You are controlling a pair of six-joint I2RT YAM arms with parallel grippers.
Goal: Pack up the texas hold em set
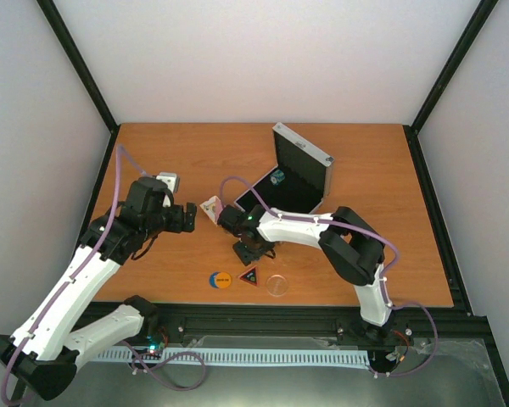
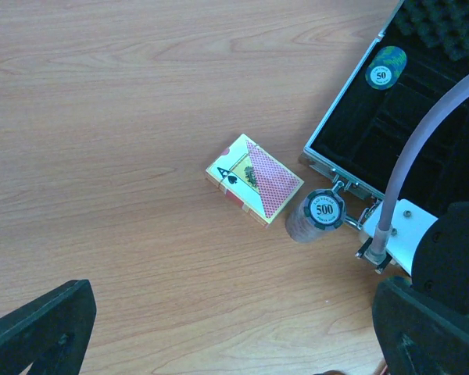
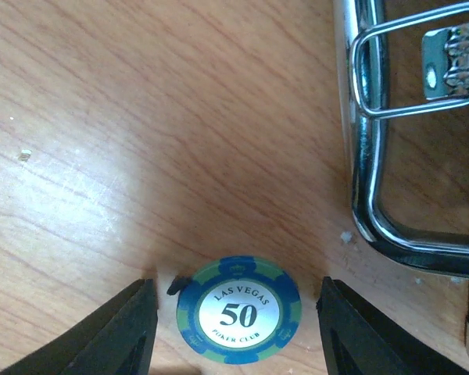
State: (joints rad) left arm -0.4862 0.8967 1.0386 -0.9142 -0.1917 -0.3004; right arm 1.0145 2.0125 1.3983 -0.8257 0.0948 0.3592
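On the left, the left pincer (image 1: 192, 217) hangs over the wooden surface (image 1: 373, 246). Its two fingers are spread wide and it holds nothing.

Seen from above, the pink-white card pack (image 1: 209, 209) lies just beside it, at its 3 o'clock. The pack is flat on the wood and has an ace drawn on top. In the left wrist view, a small stack of chips (image 2: 319, 217) stands at 4 o'clock from the pack. The top chip says 500. The stack is near the front corner of the case, but I cannot tell if they touch.

Next comes the right pincer (image 1: 248, 253). It points down at the wood, at 7 o'clock from the case. Its fingers (image 3: 129, 332) stand apart, one on each side of a blue-green chip marked 50 (image 3: 238, 310). There is a little gap on both sides, so the pincer is open and grips nothing. In the right wrist view, the case's shiny metal handle (image 3: 363, 156) is at 2 o'clock from this chip.

Near the front edge, three things lie in a row. The orange disc (image 1: 220, 280) is on the left, the black-red triangle (image 1: 249, 276) is in the middle, and the clear disc (image 1: 277, 285) is on the right.

Farthest right is the silver case (image 1: 305, 153). It is open, with its lid standing up on the far side. Inside it is black, and one chip in the case (image 2: 384, 69) also says 50.
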